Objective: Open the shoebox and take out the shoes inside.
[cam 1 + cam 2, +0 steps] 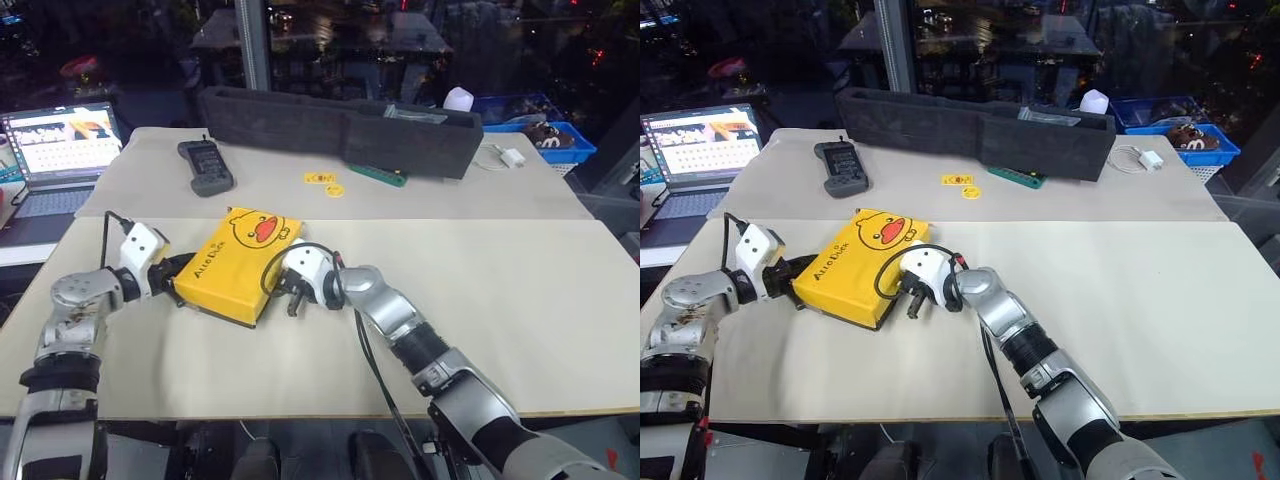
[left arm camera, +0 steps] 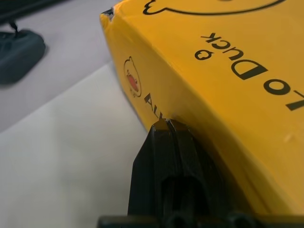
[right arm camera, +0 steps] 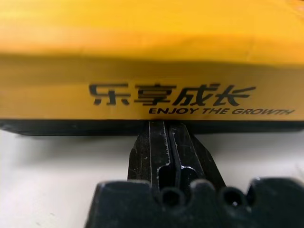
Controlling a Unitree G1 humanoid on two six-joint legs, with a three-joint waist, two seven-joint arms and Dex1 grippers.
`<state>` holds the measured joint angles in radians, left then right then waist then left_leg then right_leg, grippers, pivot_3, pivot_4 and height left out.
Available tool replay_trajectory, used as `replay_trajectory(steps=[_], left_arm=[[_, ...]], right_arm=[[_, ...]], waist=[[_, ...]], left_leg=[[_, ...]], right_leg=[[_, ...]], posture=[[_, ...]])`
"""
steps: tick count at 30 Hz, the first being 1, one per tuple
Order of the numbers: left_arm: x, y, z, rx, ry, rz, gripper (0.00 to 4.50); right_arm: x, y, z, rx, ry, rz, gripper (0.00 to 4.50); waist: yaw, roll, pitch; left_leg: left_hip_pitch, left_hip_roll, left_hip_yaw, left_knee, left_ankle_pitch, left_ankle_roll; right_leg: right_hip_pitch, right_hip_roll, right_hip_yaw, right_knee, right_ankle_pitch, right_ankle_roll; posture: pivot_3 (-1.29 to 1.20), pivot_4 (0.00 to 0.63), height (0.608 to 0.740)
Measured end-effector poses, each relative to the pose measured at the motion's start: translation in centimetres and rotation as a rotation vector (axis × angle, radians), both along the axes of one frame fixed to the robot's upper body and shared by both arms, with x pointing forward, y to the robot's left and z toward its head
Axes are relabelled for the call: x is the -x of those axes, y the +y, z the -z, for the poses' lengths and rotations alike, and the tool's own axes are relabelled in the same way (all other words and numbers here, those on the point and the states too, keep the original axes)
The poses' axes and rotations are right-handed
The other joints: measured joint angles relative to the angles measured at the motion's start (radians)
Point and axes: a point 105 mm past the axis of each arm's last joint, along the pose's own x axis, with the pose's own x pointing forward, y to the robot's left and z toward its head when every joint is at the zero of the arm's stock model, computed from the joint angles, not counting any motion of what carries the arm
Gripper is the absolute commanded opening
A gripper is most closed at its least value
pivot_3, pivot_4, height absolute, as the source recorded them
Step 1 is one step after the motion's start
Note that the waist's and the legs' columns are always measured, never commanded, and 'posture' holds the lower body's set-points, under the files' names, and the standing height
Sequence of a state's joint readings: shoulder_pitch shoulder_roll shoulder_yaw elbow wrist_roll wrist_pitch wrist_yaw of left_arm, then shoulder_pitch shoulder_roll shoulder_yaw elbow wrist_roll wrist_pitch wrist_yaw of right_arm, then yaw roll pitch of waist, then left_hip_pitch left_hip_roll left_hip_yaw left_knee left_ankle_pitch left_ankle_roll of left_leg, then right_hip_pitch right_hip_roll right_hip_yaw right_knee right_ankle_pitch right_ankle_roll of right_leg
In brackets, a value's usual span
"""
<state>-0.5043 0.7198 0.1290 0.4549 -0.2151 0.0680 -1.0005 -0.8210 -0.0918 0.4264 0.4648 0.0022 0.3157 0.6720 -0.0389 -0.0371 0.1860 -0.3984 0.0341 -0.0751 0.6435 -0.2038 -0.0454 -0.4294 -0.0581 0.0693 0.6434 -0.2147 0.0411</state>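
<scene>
The shoebox (image 1: pixel 238 266), lid on top, lies left of centre on the surface (image 1: pixel 520 300). The left hand (image 2: pixel 167 124) and right hand (image 3: pixel 167 124), both with fingers pressed together and holding nothing, touch its opposite sides, probably to steady it and find the lid edge.

The shoebox (image 1: pixel 240 262), left of centre in the head views, carries black lettering on its yellow lid ending in "Duck", beside a cartoon duck face. In the right wrist view its yellow lid edge reads "ENJOY THE GROWTH" under a row of Chinese characters. In the left wrist view "Duck" shows upside down on the lid.
</scene>
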Motion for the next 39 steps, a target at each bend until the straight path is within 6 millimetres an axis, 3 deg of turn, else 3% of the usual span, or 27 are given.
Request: replay_trajectory(steps=[6,10,14,22,31,39], left_arm=[[-1.0,-4.7,-0.2,0.032,-0.024,0.126,0.00],[-2.1,-7.7,0.3,0.011,0.006,0.220,0.00],[-3.1,-10.1,0.9,-0.012,0.034,0.316,0.00],[-4.0,-12.7,0.8,-0.058,0.038,0.428,0.00],[-2.4,-12.8,1.2,-0.077,0.019,0.506,0.00],[2.2,-10.2,2.8,-0.048,0.074,0.455,0.00]], right_arm=[[-2.2,-4.9,-0.2,0.040,-0.033,0.135,0.03],[-2.6,-8.3,-0.4,0.049,-0.046,0.233,0.03],[-1.7,-10.8,-0.5,0.066,-0.049,0.310,0.03],[1.6,-12.7,-0.5,0.081,-0.024,0.371,0.03],[1.5,-13.7,-0.9,0.080,-0.022,0.427,0.03],[0.8,-13.7,-2.3,0.062,-0.068,0.411,0.03]], waist=[[0.018,0.000,0.000],[0.020,0.000,0.000],[0.016,0.000,0.000],[0.003,0.000,0.000],[-0.017,0.000,0.000],[-0.030,0.001,0.000]], left_leg=[[0.002,0.000,0.000,0.000,0.000,0.000],[0.001,-0.001,-0.001,0.000,0.000,0.000],[-0.001,0.000,-0.001,0.000,0.000,0.000],[-0.001,-0.001,-0.001,0.001,0.000,0.000],[-0.001,0.000,-0.001,0.000,0.000,0.000],[0.000,0.000,-0.001,0.000,0.000,0.000]], right_leg=[[0.004,0.000,-0.001,-0.001,-0.004,0.006],[0.003,0.000,-0.001,-0.002,-0.003,0.005],[0.001,0.000,-0.001,-0.002,-0.003,0.005],[0.002,0.000,0.000,-0.002,-0.004,0.007],[0.001,0.000,0.000,-0.002,-0.004,0.007],[0.001,0.000,0.000,-0.001,-0.004,0.007]], posture=[[0.00,0.150,0.715],[0.00,0.150,0.715],[0.00,0.150,0.715],[0.00,0.150,0.715],[0.00,0.150,0.715],[0.00,0.150,0.715]])
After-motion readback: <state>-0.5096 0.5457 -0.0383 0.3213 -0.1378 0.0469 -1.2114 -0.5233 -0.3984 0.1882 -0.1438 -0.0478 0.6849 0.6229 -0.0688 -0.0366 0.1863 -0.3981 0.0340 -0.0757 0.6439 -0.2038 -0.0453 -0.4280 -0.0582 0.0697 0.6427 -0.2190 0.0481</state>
